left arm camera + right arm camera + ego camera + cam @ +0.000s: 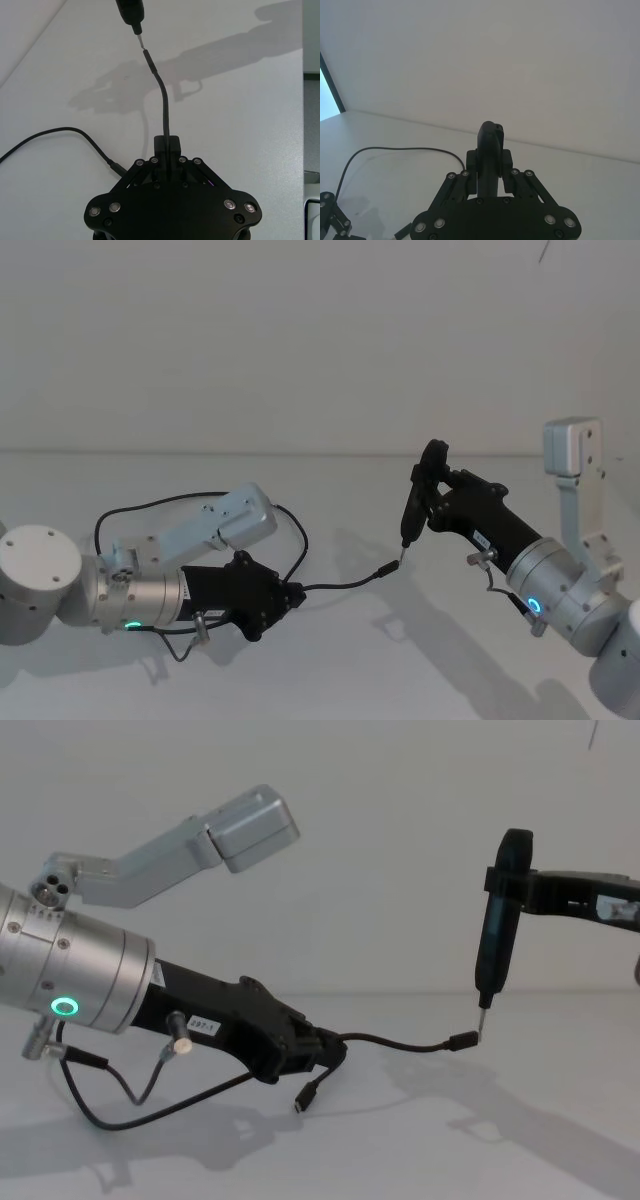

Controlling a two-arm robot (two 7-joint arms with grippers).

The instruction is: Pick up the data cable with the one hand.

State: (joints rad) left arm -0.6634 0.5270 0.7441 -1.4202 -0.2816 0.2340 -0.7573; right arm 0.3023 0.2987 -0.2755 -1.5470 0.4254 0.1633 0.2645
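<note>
Hidden: you cannot see the left gripper's (322, 1050) fingertip pads; the data cable (395, 1042) runs out between them.
Left gripper: fingers closed on the data cable near one end, low over the white table (330, 660).
Data cable: one plug (462, 1041) juts forward, raised off the table; the other plug (305, 1100) dangles below the gripper; the rest loops back behind the left arm.
Right gripper: clamped (432, 492) on a slim black tool (497, 935), held upright.
In the way: the tool's thin tip (483, 1014) sits right at the forward plug; whether they touch, you cannot tell.
</note>
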